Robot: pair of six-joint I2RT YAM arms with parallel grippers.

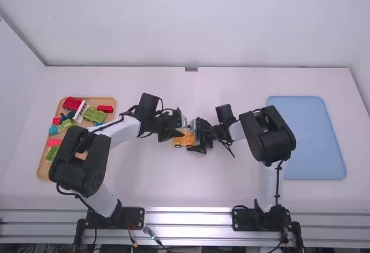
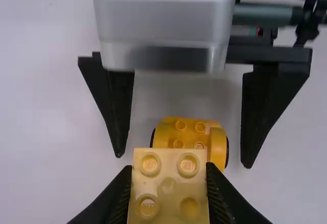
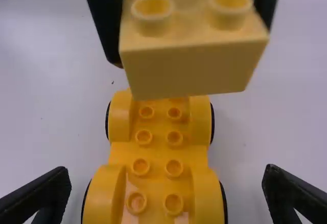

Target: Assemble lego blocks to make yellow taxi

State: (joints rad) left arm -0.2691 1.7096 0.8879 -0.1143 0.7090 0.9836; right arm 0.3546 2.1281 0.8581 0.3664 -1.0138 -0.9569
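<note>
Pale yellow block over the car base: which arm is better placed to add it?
Left, I'd judge: its pincer grips the block above one end of the base. The right pincer stands open, its fingers either side of the base.

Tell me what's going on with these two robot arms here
They seem to be building a yellow toy car. The left gripper holds a yellow block above a wheeled base, not yet joined to it. The right gripper is open, its fingers on either side of the base. More bricks lie in a tray.
</note>
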